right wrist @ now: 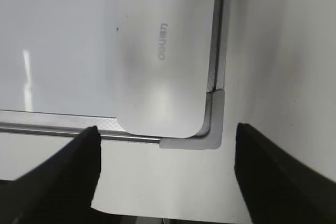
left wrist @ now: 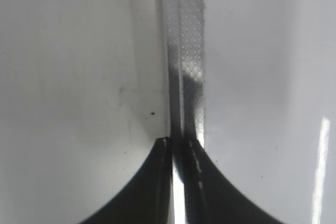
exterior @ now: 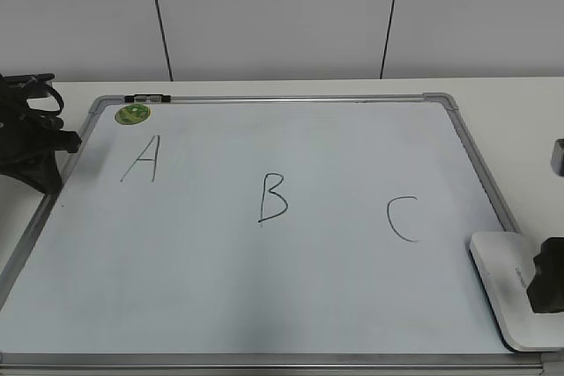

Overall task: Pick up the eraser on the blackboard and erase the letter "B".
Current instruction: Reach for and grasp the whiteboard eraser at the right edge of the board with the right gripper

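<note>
The blackboard (exterior: 291, 305) is a pale whiteboard with a silver frame, lying flat. The black letter "B" (exterior: 271, 199) is at its middle, between an "A" (exterior: 143, 159) and a "C" (exterior: 403, 219). The white eraser (exterior: 511, 292) lies in the board's near right corner; it also shows in the right wrist view (right wrist: 160, 51). My right gripper (right wrist: 165, 150) is open, above and just off the eraser's near end, touching nothing. My left gripper (left wrist: 178, 145) is shut and empty over the board's left frame (left wrist: 186, 51).
A round green sticker (exterior: 133, 114) and a small black clip (exterior: 148, 98) sit at the board's far left corner. A grey corner cap (right wrist: 212, 124) lies beside the eraser. The white table (exterior: 520, 121) surrounds the board. A wall stands behind.
</note>
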Action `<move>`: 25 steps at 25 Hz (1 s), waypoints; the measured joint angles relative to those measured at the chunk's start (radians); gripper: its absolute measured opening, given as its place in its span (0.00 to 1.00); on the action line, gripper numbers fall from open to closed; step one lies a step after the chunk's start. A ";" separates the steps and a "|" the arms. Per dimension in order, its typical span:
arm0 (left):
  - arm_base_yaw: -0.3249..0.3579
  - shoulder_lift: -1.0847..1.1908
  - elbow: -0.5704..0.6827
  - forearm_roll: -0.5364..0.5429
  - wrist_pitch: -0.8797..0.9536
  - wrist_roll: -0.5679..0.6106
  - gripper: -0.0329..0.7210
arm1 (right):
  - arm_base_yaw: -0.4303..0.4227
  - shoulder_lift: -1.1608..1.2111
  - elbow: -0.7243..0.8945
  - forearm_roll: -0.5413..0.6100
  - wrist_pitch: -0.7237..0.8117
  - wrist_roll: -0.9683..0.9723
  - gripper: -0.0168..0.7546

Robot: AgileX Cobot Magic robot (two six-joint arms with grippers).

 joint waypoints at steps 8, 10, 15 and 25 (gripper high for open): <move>0.000 0.000 0.000 0.000 0.000 0.000 0.08 | 0.000 0.081 -0.049 -0.012 -0.046 0.004 0.85; 0.000 0.000 0.000 0.000 0.000 0.000 0.08 | 0.000 0.114 -0.074 -0.012 -0.051 0.004 0.85; 0.000 0.000 0.000 0.000 0.000 -0.002 0.08 | 0.000 0.204 -0.113 -0.012 -0.057 0.004 0.85; 0.000 0.000 0.000 0.000 0.001 -0.002 0.08 | 0.000 0.325 -0.142 -0.012 -0.084 0.005 0.85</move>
